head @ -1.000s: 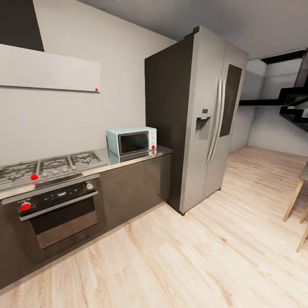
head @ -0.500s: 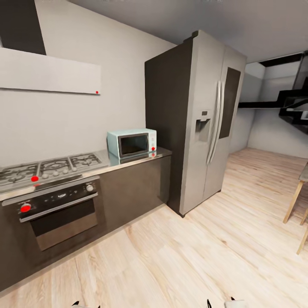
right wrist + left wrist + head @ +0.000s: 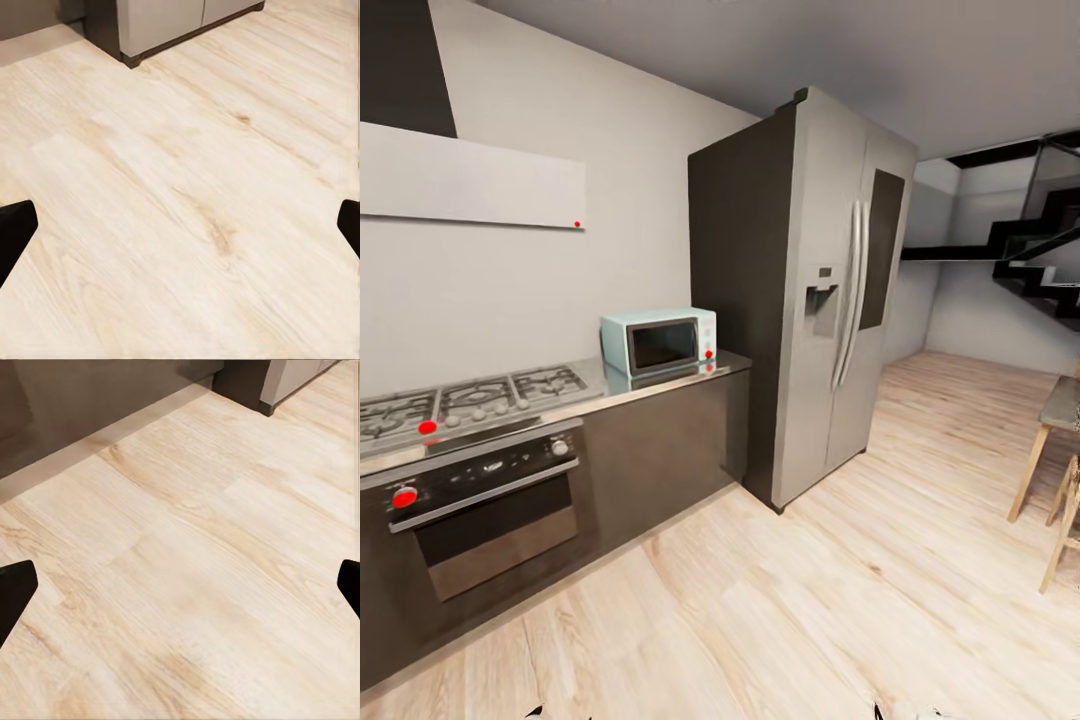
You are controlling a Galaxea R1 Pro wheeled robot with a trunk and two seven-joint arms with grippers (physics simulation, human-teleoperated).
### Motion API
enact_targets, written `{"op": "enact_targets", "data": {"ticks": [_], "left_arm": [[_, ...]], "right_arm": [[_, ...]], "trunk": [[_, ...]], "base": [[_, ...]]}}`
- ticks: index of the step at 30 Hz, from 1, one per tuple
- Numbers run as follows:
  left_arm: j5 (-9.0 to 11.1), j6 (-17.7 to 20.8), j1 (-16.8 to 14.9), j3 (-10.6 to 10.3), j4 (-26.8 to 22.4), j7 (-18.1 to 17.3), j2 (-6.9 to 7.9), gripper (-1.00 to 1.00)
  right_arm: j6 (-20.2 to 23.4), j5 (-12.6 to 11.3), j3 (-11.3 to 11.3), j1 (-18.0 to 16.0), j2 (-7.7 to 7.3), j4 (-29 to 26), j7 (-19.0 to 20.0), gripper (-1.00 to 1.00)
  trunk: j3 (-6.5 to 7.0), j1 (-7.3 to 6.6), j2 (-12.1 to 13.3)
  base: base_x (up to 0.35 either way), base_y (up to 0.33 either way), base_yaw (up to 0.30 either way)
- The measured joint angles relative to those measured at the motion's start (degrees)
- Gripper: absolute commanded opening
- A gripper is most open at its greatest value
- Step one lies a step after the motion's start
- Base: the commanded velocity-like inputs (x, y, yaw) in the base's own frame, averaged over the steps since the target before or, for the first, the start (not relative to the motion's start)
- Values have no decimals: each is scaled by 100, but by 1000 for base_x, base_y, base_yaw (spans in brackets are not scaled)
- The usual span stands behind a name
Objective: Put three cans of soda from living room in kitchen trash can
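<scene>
Kitchen floorboards (image 3: 840,600) run toward the fridge (image 3: 830,290) at one o'clock; hob (image 3: 470,395), oven (image 3: 480,510) and microwave (image 3: 658,341) sit at ten. Both claws, left gripper (image 3: 180,585) and right gripper (image 3: 180,225), hang spread wide and empty over bare wood. Cans and bin are nowhere visible, so their orientation cannot be told. I'd turn slowly, scanning for the living room.

The left gripper (image 3: 180,589) has two matte black, blunt-cornered fingers (image 3: 15,592); the right gripper (image 3: 180,229) has the same black fingers (image 3: 15,229).

pale teal microwave (image 3: 658,342), light wood-grain floor (image 3: 840,600).
</scene>
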Motion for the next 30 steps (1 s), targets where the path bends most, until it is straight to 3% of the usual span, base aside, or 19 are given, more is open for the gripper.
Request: {"op": "enact_targets", "data": {"ticks": [14,30], "left_arm": [[-7,46,-3,3,-9,-10,-1,100],[-15,50,-3,0,-1,-4,-5,100]], "right_arm": [[-15,48,-18,0,60,152,17,100],[9,-19,-86,0,50,160,35,100]], "trunk": [[94,0,0],[50,0,0]], "base": [[97,-184,-72],[167,-288,-68]]}}
